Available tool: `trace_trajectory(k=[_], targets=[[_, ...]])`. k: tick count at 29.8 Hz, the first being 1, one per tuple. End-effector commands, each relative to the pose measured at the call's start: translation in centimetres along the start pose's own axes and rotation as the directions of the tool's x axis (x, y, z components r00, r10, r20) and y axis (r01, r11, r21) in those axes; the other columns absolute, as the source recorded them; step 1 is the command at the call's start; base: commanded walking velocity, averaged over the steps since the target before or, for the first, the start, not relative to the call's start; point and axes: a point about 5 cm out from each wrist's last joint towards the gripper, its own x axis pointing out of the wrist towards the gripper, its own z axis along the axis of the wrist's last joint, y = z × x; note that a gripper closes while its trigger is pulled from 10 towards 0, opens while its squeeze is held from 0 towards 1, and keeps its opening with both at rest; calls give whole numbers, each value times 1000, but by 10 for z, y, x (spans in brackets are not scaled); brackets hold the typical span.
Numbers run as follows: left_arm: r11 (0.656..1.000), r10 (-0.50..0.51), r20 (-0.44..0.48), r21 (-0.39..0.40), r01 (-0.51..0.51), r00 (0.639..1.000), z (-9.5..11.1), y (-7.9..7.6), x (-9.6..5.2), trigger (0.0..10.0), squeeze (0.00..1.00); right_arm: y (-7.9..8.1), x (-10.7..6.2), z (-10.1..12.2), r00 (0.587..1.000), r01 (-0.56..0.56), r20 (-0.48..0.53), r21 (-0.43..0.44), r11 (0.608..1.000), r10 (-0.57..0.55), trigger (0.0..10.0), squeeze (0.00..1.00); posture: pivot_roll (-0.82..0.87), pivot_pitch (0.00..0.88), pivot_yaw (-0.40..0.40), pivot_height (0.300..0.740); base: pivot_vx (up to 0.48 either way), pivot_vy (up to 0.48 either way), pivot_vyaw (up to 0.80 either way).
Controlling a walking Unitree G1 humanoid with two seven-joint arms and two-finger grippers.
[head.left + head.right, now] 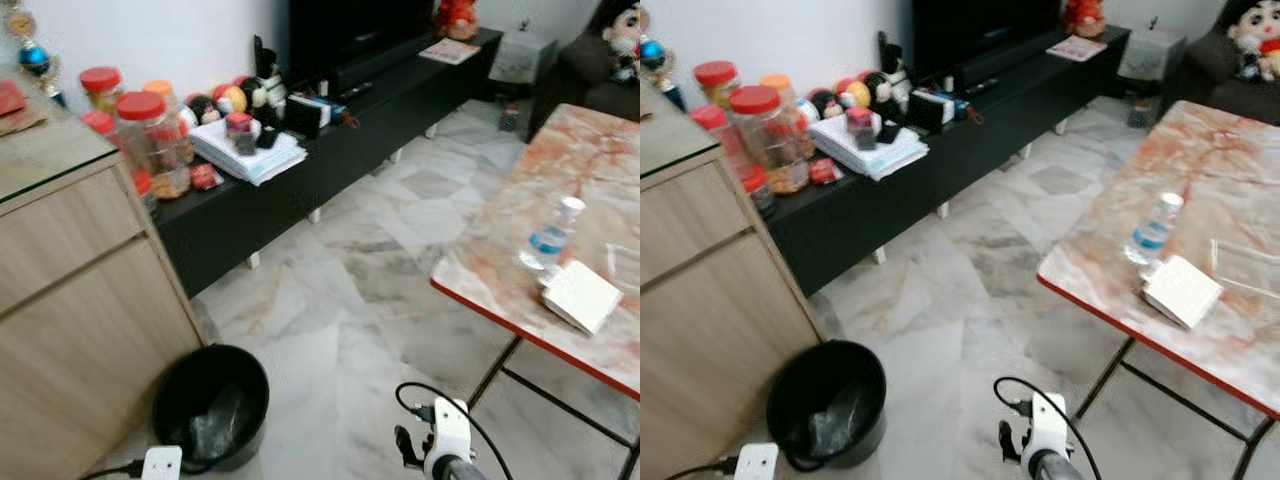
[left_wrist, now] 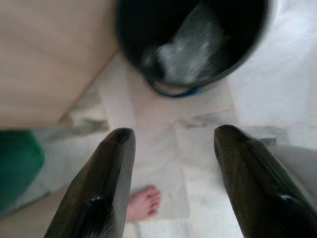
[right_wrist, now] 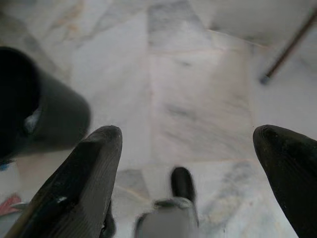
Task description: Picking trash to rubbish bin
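Black bin (image 1: 210,405) on the marble floor, beside the wooden cabinet (image 1: 70,300); crumpled plastic inside. Left gripper (image 2: 173,163) hangs just short of the bin, fingers spread wide, holding nothing. Right gripper (image 3: 185,163) right of the bin over floor, fingers wide apart, empty. Farther right, table (image 1: 590,160) with bottle (image 1: 552,235) and white box (image 1: 581,295).

A bin (image 1: 211,405) is set on the floor (image 1: 340,300) just beside a cabinet (image 1: 70,290), at the left. A crumpled bag (image 1: 215,420) is seen inside it. Behind, a low bench (image 1: 300,170) is placed along the wall, with jars (image 1: 145,140) and papers (image 1: 250,155) on it. At the right, a table (image 1: 580,170) is found, with a bottle (image 1: 550,235) standing beside a box (image 1: 582,296) on it.
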Motion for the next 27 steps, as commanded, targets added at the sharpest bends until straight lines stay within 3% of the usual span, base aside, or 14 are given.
trace_trajectory(k=[1, 17, 22, 27], targets=[[1000, 4, -20, 13, -4, 1000, -5, 1, -1, 10000, 0, 1, 0, 1, 1000, 2, -1, -2, 1000, -2, 10000, 0, 56, 36, -1, 740, 0, 0, -800], [1000, 11, -24, 4, -11, 1000, -7, 2, -2, 10000, 0, 0, 0, -1, 1000, 7, -4, 5, 1000, -7, 10000, 0, 60, 61, -3, 740, 0, 0, -800], [999, 10, -24, 32, -10, 1000, -7, 3, -2, 10000, 0, 0, 0, -1, 1000, 8, -4, 6, 1000, -8, 10000, 0, 60, 65, -4, 740, 0, 0, -800], [1000, 15, -23, 3, -15, 1000, -6, 2, -2, 10000, 0, 0, 0, 0, 1000, 6, -3, 5, 1000, -6, 10000, 0, 62, 68, -7, 740, 0, 0, -800]])
